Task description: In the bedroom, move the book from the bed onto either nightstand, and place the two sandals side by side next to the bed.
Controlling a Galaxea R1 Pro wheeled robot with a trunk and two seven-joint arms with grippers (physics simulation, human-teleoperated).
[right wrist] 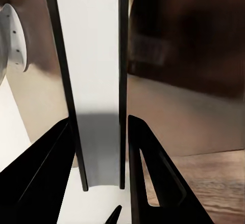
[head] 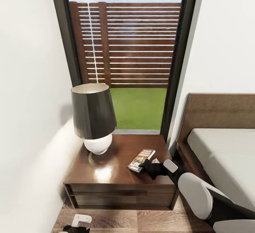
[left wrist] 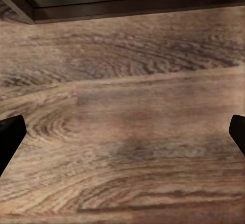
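The book (head: 141, 159), with its dark and orange cover, is held just over the dark-brown nightstand (head: 106, 171) near the right front corner. My right gripper (head: 145, 164) is at the book's right side. In the right wrist view the book (right wrist: 97, 81) stands edge-on, white pages between dark covers, and my right gripper (right wrist: 98, 127) is shut on it with a black finger against each cover. My left gripper (head: 76, 225) hangs low over the floor in front of the nightstand, and its fingertips (left wrist: 9, 134) are spread wide open. The bed (head: 221, 148) lies to the right. The sandals are out of view.
A lamp (head: 94, 119) with a dark shade and white base takes up the nightstand's left half. A tall black-framed window (head: 131, 56) with a slatted fence is behind it. White walls close in on the left and behind the bed's headboard (head: 219, 109).
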